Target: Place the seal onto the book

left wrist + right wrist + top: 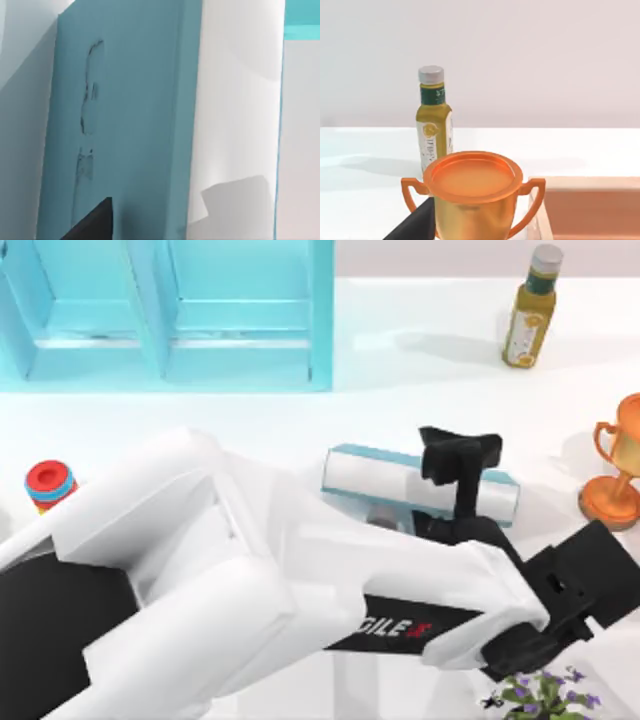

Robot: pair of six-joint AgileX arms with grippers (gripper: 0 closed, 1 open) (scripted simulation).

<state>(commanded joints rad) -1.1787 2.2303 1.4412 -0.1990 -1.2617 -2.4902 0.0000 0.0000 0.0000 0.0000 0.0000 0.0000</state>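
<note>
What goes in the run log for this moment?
left arm: reaching across table, left gripper above book | seal: hidden | right arm: at table's right edge, near trophy | placement: cannot confirm

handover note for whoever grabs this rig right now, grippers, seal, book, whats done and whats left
Left gripper: above the book, near the table's middle; its wrist view looks close onto the teal cover.
Right gripper: parked at the table's right, facing the trophy and the oil bottle.
Seal: I cannot tell whether it is held or already on the book.
Done: the left arm has reached the book.
Left: confirm the seal rests on the cover, then pull the left arm back.
</note>
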